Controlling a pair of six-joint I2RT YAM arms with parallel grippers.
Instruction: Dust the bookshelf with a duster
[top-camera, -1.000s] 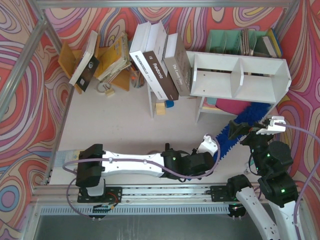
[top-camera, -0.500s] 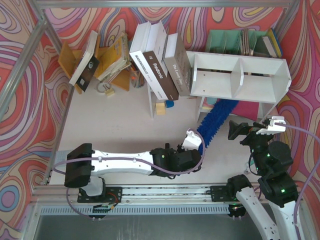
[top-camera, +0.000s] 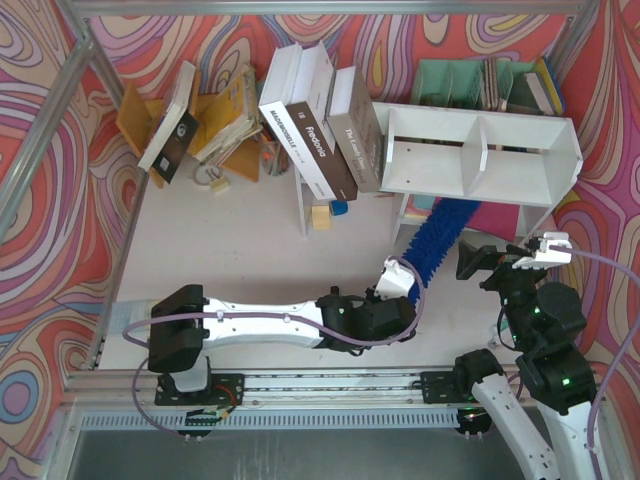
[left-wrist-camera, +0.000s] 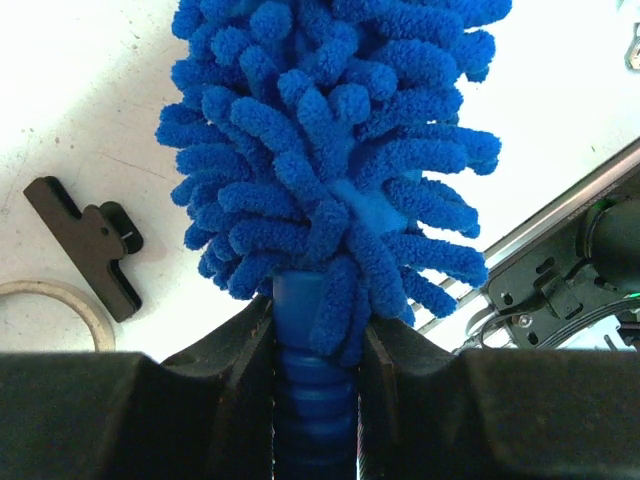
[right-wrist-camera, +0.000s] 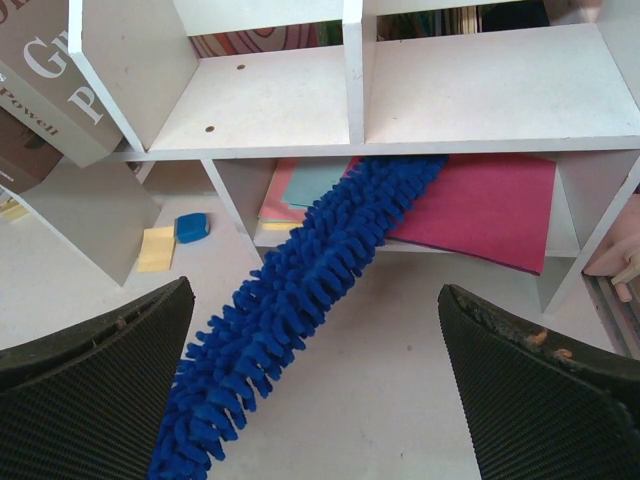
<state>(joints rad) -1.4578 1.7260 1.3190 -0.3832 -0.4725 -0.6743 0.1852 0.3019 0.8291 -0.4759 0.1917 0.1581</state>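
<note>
The duster (top-camera: 440, 232), clamped in the left gripper (left-wrist-camera: 315, 350) with its tip under the bookshelf (top-camera: 480, 150), should keep sweeping sideways next; the right gripper (top-camera: 478, 262) is spread wide, empty.

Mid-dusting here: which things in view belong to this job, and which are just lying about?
Job: duster; bookshelf.
Lying about: leaning books; teal file organizer; yellow book rack; black clip; red sheet beneath the compartments; small blue block.
</note>
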